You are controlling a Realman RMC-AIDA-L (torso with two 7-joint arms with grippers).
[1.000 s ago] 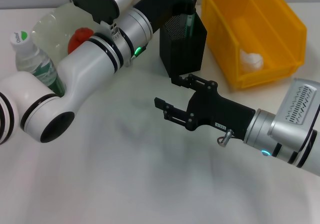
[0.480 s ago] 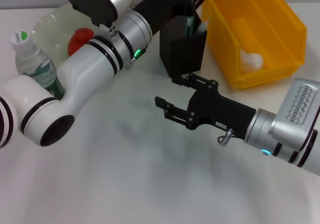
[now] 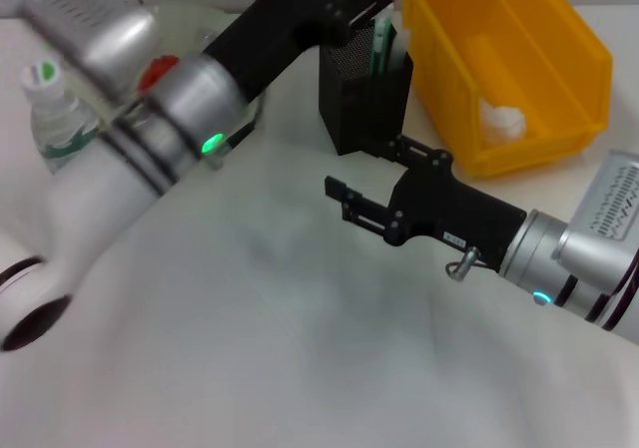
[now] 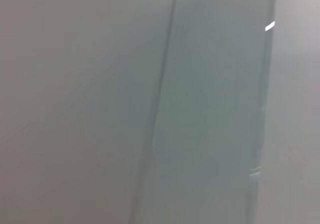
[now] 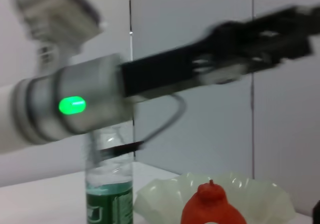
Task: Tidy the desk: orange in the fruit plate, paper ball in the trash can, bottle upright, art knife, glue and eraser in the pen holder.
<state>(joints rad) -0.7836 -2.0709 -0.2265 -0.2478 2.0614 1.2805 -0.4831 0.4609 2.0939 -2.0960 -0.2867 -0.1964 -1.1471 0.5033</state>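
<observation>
Bin [image 3: 559,64]: glossy yellow plastic. Pen holder [image 3: 364,99]: matt black metal mesh. Bottle [image 5: 109,194]: clear plastic. Plate [image 5: 240,194]: translucent glass. Tabletop [image 3: 260,348]: matt white.

A white cloth-covered table [image 3: 300,348] stands before pale grey panelled walls [image 5: 200,109].

Left arm [image 3: 150,139] across bottle [image 3: 55,109], fruit plate [image 3: 190,19].

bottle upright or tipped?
Upright. The bottle stands with its white cap on top beside the fruit plate; the right wrist view shows it vertical.
</observation>
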